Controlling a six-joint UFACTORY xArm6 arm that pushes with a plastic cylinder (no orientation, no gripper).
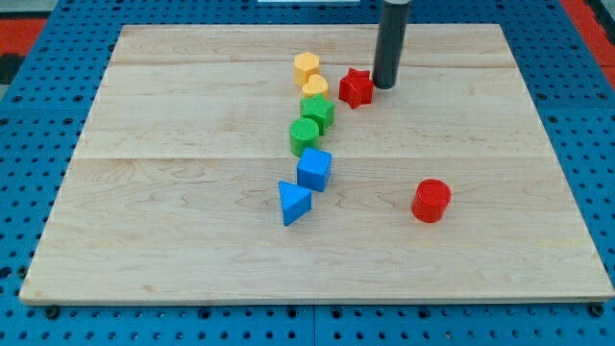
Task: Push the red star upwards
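The red star (356, 87) lies on the wooden board (192, 240) near the view's top, right of centre. My tip (384, 85) is the lower end of a dark rod and stands just to the star's right, touching it or nearly so. Left of the star are a yellow hexagon block (307, 67) and a yellow heart-shaped block (315, 87). Below those sit a green block (318, 111) and a green cylinder (304, 135).
A blue cube (314, 169) and a blue triangle block (294, 202) lie near the board's middle. A red cylinder (431, 200) stands at the lower right. A blue pegboard surface (38, 192) surrounds the board.
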